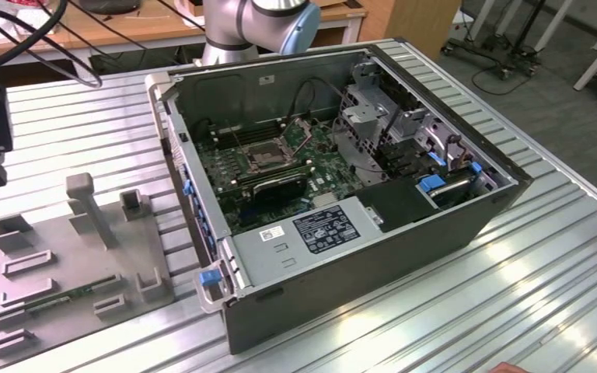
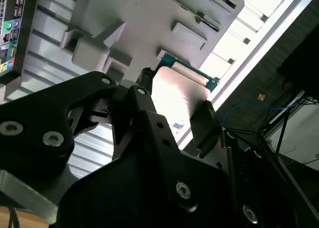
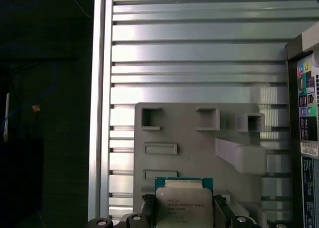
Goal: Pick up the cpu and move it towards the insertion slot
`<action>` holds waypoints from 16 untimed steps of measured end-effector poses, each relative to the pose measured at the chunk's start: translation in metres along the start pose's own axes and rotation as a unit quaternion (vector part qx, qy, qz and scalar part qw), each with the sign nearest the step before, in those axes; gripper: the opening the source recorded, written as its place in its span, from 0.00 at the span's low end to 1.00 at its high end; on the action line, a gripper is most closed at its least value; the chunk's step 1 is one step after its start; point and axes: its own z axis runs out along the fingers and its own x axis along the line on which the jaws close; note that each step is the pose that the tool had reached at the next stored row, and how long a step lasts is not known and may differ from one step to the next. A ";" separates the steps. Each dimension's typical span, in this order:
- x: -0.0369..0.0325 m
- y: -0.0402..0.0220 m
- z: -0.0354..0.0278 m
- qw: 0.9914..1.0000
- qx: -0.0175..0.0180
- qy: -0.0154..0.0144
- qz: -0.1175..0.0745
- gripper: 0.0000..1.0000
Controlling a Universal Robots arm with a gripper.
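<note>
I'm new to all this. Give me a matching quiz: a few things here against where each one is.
Things: 1 cpu; 2 insertion slot; 3 memory stick.
Places: A on the green board in the open case; B lying in the grey holder; C held in the gripper.
Pairs: 1-C; 2-A; 3-B.

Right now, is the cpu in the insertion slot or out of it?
Out. The claw grips the cpu over the grey tray, away from the insertion slot.
</note>
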 end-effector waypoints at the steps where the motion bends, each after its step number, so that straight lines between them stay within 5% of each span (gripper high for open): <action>1: -0.0026 0.0000 0.0000 1.000 0.000 0.000 0.000 0.54; 16: -0.0456 0.0001 0.0004 1.000 0.000 0.000 0.000 0.54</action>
